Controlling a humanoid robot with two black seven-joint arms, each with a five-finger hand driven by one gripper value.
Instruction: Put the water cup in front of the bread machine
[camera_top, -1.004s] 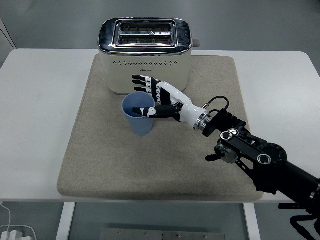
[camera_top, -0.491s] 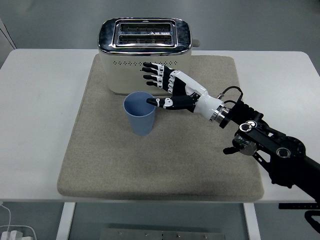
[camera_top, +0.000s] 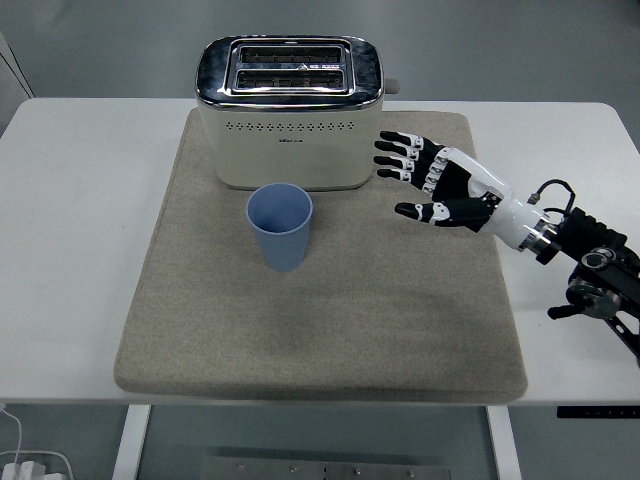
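A blue water cup (camera_top: 281, 226) stands upright on the beige mat (camera_top: 320, 300), just in front of the cream and chrome toaster (camera_top: 289, 110). My right hand (camera_top: 425, 178) is open with fingers spread. It hovers over the mat to the right of the cup, apart from it, and holds nothing. The left arm is not in view.
The mat covers the middle of the white table (camera_top: 70, 230). White cables (camera_top: 20, 450) lie on the floor at the bottom left, below the table edge.
My right hand let go of the cup's rim and drew back to the right, away from it. The cup stays in place in front of the toaster.
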